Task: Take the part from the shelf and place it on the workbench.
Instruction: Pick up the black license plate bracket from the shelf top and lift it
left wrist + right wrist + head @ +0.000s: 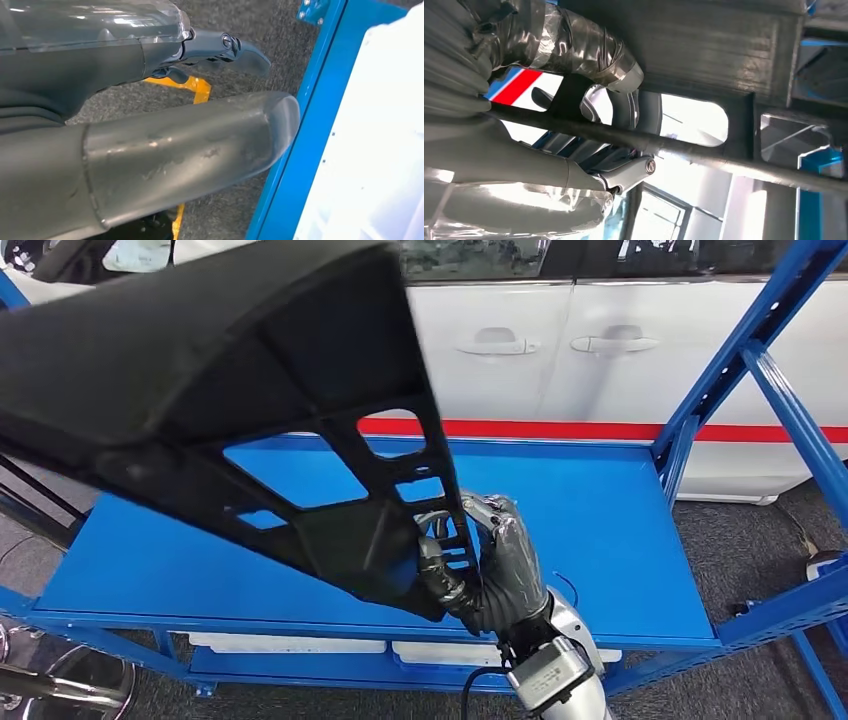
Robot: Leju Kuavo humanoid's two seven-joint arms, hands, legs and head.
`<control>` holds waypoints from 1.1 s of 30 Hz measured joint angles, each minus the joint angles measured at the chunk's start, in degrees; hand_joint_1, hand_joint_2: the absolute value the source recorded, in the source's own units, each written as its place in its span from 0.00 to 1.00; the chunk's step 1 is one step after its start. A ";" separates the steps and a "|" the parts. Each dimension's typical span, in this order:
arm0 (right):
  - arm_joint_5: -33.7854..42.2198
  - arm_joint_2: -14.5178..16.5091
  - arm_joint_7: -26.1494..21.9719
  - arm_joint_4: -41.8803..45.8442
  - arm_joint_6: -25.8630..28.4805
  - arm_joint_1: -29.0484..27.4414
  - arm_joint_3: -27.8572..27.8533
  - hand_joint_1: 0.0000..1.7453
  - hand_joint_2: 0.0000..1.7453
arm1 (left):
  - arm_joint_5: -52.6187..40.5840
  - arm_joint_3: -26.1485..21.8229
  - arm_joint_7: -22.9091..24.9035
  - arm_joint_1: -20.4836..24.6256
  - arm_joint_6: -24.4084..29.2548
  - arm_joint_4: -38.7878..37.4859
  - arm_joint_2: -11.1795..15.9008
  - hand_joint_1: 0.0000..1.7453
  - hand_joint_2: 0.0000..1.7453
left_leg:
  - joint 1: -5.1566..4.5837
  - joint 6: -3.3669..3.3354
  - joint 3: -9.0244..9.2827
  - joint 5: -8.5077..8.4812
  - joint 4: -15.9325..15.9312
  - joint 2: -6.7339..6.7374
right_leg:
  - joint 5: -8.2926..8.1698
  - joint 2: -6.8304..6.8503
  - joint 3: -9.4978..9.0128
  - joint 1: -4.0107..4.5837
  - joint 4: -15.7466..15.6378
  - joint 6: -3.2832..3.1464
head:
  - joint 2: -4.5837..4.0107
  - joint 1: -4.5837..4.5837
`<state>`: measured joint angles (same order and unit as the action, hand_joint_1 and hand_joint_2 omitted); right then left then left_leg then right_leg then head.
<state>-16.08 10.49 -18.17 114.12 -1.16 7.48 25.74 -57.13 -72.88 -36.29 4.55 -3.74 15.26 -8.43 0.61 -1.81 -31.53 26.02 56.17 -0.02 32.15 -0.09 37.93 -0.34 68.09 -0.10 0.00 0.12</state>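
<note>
1. Behind everything, from 11 to 2 o'clock in the head view: white car [600, 350], two door handles side by side, a red stripe low along its flank.
2. Blue shelf [600, 530]: flat blue deck across the middle of the head view, slanted blue uprights rising at 2 to 3 o'clock, white boxes tucked under the front edge toward 6 o'clock. Grey carpet floor [720, 540] at 4 o'clock.
3. Black part [200, 370]: large, matte, moulded plastic, broad solid panel at 10 o'clock tapering to a ribbed frame of angular cut-outs toward the centre, blue deck visible through the openings. Raised clear above the shelf deck, tilted, lower end at roughly 6 o'clock of centre. Seen close from the right wrist as dark bars around pale windows [734, 90].
4. Right hand [490, 560], just below centre toward 5 o'clock: dark, tape-wrapped fingers curled through the cut-outs and around a rib at the part's lower end, gripping it firmly; thumb and fingers [589, 50] closed on a bar in the wrist view.
5. Left hand [165, 140]: thick grey thumb and darker fingers stretched out straight, apart, nothing between them; grey carpet, a strip of yellow tape [197, 87] and a blue shelf post [300, 125] beyond.
</note>
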 joint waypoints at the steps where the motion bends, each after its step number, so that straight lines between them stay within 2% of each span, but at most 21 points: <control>1: 0.37 -0.23 0.01 0.49 -0.22 -0.23 -0.01 0.96 1.00 | 0.08 -0.18 -0.02 -0.01 -0.02 0.00 0.01 0.00 0.00 | -0.03 -0.06 -0.04 0.02 0.05 0.01 | 1.57 0.00 1.70 -0.05 3.61 0.13 | 0.00 0.01; 2: 0.47 -0.46 0.04 0.77 -0.30 -0.49 -0.01 0.96 1.00 | 0.11 -0.34 -0.02 -0.02 -0.02 0.00 0.01 0.00 0.00 | -0.04 -0.06 -0.07 0.06 0.14 0.01 | 2.27 0.01 2.90 -0.12 6.09 0.26 | 0.00 0.00; 3: 0.52 -0.67 0.07 0.99 -0.30 -0.71 -0.01 0.96 1.00 | 0.14 -0.52 -0.02 -0.03 -0.02 0.00 0.01 0.00 0.00 | -0.05 -0.04 -0.10 0.12 0.27 -0.01 | 1.87 0.02 3.20 -0.20 6.64 0.34 | 0.00 -0.01; 4: 0.53 -0.84 0.09 1.21 -0.30 -0.84 -0.01 0.96 1.00 | 0.15 -0.66 -0.02 -0.05 -0.03 0.00 0.01 0.00 0.00 | -0.04 0.03 -0.11 0.24 0.46 -0.05 | 0.39 0.04 2.34 -0.30 4.85 0.37 | 0.00 -0.01; 5: 0.54 -0.96 0.10 1.43 -0.30 -0.88 -0.01 0.96 1.00 | 0.15 -0.76 -0.02 -0.06 -0.03 0.00 0.00 0.00 0.00 | -0.03 0.17 -0.10 0.43 0.73 -0.11 | -1.69 0.06 0.50 -0.40 1.18 0.33 | 0.00 -0.01; 7: 0.56 -1.12 0.08 1.88 -0.30 -0.90 -0.01 0.96 1.00 | 0.14 -0.85 -0.02 -0.08 -0.04 0.00 -0.01 0.00 0.00 | -0.14 0.68 -0.24 0.93 1.42 -0.21 | -4.28 0.04 -2.87 -0.42 -5.64 -0.04 | 0.00 0.00; 8: 0.57 -1.16 0.08 2.03 -0.30 -0.94 -0.01 0.96 1.00 | 0.14 -0.86 -0.03 -0.07 -0.04 0.00 0.00 0.00 0.00 | -0.22 1.01 -0.34 1.12 1.69 -0.24 | -4.68 0.00 -3.67 -0.34 -7.38 -0.28 | 0.00 0.01; 12: 1.05 -1.28 0.08 2.42 -0.69 -1.03 -0.03 0.96 1.00 | 0.19 -0.87 -0.13 -0.04 -0.07 0.00 -0.01 0.00 0.00 | -0.14 2.33 -0.51 1.61 2.00 -0.21 | -4.89 -0.11 -3.81 -0.20 -8.18 -1.49 | 0.00 0.01; 14: 2.28 -1.32 0.09 2.63 -1.64 -1.05 -0.03 0.96 1.00 | 0.34 -0.89 -0.20 -0.01 -0.16 0.00 -0.05 0.00 0.00 | 0.00 2.91 -1.94 3.88 5.35 -0.17 | -5.11 0.00 -3.94 -0.42 -8.56 -2.02 | 0.00 0.02; 17: 4.80 -1.76 0.02 3.43 -3.66 -1.46 -0.02 0.96 1.00 | 0.79 -1.19 -0.38 -0.13 -0.42 0.00 -0.02 0.00 0.00 | 0.08 3.40 -6.84 9.04 16.05 -0.16 | -5.28 0.22 -3.75 -0.31 -8.47 -2.37 | 0.00 0.02; 18: 5.51 -2.08 -0.15 3.80 -4.30 -1.74 0.01 0.96 1.00 | 0.89 -1.33 -0.43 -0.22 -0.55 -0.01 -0.01 0.00 0.00 | 0.08 3.38 -7.56 9.31 17.68 -0.16 | -5.33 0.27 -3.70 -0.27 -8.39 -2.41 | 0.00 0.01; 19: 6.17 -2.48 -0.47 4.23 -4.90 -2.04 0.09 0.96 1.00 | 0.94 -1.47 -0.48 -0.29 -0.69 -0.01 -0.01 0.00 0.00 | 0.08 3.27 -7.19 8.43 17.05 -0.16 | -5.33 0.26 -3.66 -0.23 -8.32 -2.41 | 0.00 0.02; 20: 6.83 -2.91 -0.91 4.68 -5.48 -2.31 0.26 0.96 1.00 | 0.98 -1.58 -0.50 -0.33 -0.83 -0.02 -0.01 0.00 0.00 | 0.06 3.05 -5.71 6.65 14.23 -0.16 | -5.33 0.24 -3.66 -0.19 -8.27 -2.40 | 0.00 0.02; 21: 7.52 -3.33 -1.48 5.16 -6.02 -2.57 0.54 0.96 1.00 | 1.00 -1.68 -0.50 -0.33 -0.99 -0.02 0.01 0.00 0.00 | 0.00 2.66 -3.51 4.62 9.99 -0.18 | -5.34 0.21 -3.68 -0.16 -8.24 -2.38 | 0.00 0.02; 23: 8.86 -4.07 -2.70 5.96 -6.92 -3.04 1.32 0.96 1.00 | 0.99 -1.83 -0.42 -0.27 -1.36 -0.02 0.10 0.00 0.00 | -0.32 1.92 -0.06 2.12 3.21 -0.17 | -5.50 0.18 -3.65 0.00 -8.23 -2.05 | 0.00 0.01; 24: 9.35 -4.41 -3.28 6.21 -7.19 -3.28 1.73 0.96 1.00 | 0.98 -1.90 -0.30 -0.25 -1.56 -0.02 0.15 0.00 0.00 | -0.50 1.62 0.64 1.72 1.70 -0.18 | -5.66 0.18 -3.60 0.01 -8.29 -1.76 | 0.00 0.01; 27: 9.96 -5.35 -4.85 6.44 -7.42 -3.97 2.60 0.96 1.00 | 0.85 -2.17 0.37 -0.30 -2.55 -0.04 0.26 0.00 0.00 | -0.53 0.87 0.57 0.73 0.79 -0.06 | -6.01 0.16 -3.50 -0.04 -8.53 -0.64 | 0.00 0.00; 29: 10.58 -6.12 -5.82 6.45 -7.59 -4.46 2.80 0.96 1.00 | 0.72 -2.25 0.93 -0.29 -3.55 -0.08 0.30 0.00 0.00 | -0.21 0.17 0.22 -0.50 -0.24 0.18 | -3.43 0.08 -2.52 0.04 -6.16 -0.08 | 0.00 -0.04; 31: 11.42 -7.27 -6.77 6.41 -8.33 -5.10 2.82 0.96 1.00 | 0.52 -2.27 1.38 -0.30 -4.27 -0.11 0.32 0.00 0.00 | -0.14 -0.24 -0.79 -1.43 -0.50 0.32 | 1.52 0.05 -0.20 -0.02 0.32 0.26 | 0.00 -0.06; 32: 11.69 -8.00 -7.45 6.35 -8.87 -5.53 2.81 0.96 1.00 | 0.35 -2.27 1.57 -0.34 -4.47 -0.11 0.35 0.00 0.00 | -0.18 -0.25 -1.47 -1.79 -0.34 0.35 | 3.38 0.05 0.79 -0.08 3.67 0.42 | 0.00 -0.05; 33: 11.80 -8.69 -8.22 6.27 -9.34 -6.01 2.78 0.96 1.00 | 0.15 -2.27 1.71 -0.39 -4.57 -0.11 0.37 0.00 0.00 | -0.19 -0.20 -2.17 -2.11 -0.07 0.38 | 4.19 0.06 1.05 -0.14 5.65 0.55 | 0.00 -0.05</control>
<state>-4.28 1.80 -26.40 120.39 -10.50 1.47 28.51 -56.98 -75.15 -34.58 4.16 -8.30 15.15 -8.05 0.42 -2.02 -33.70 23.91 56.10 0.36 36.35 -0.03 38.98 -0.48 73.74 0.44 0.00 0.07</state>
